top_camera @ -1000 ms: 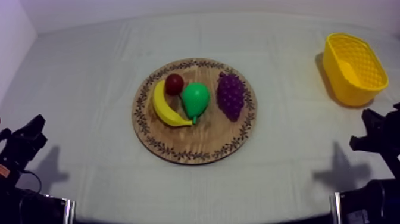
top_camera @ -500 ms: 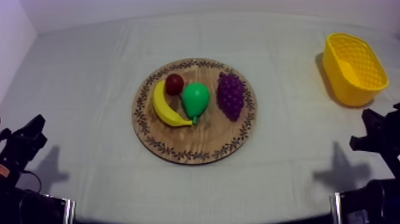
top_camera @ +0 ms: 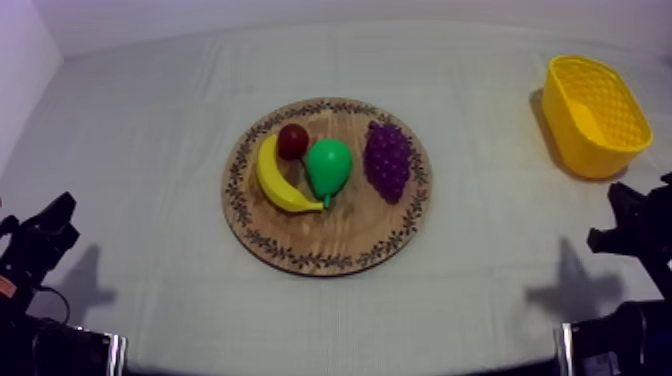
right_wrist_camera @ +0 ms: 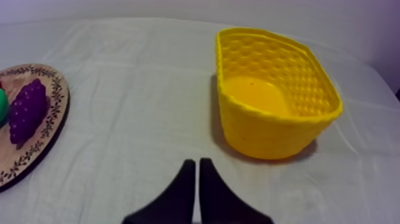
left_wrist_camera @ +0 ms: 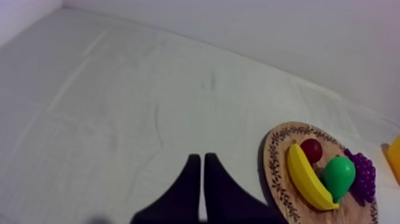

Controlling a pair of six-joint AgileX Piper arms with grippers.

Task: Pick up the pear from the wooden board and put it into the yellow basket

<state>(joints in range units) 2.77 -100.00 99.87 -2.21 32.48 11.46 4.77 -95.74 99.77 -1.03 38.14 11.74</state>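
You are at the approach, with nothing picked up yet. The pear (top_camera: 328, 166) lies on the wooden board (top_camera: 330, 245), near its middle. The banana (top_camera: 275, 180) is just beside it on one side and the bunch of grapes (top_camera: 388, 160) is near on the other. The small red fruit (top_camera: 293, 140) sits by the pear's broad end. The yellow basket (top_camera: 592, 152) stands well apart from the board, at the right side of the counter (top_camera: 480, 290), and the right wrist view shows nothing in it.

Your left hand (left_wrist_camera: 199, 158) is closed on nothing, its fingers lying together as a narrow wedge, low at its own side of the counter. Your right hand (right_wrist_camera: 197, 162) is the same: closed, empty, and facing the basket.

I would take the pear with the right hand, since the basket is on that side. Open the fingers wide on the way in, before you are over the fruit. Set them across the pear's broad body, with one finger going into the gap toward the grapes and the other toward the banana. The banana side is the tight one. The pear's narrow end may be touching the banana's tip, though I cannot tell that for sure from above. Come down straight and close gently. Lift clear of the neighbouring fruit before you swing toward the basket.
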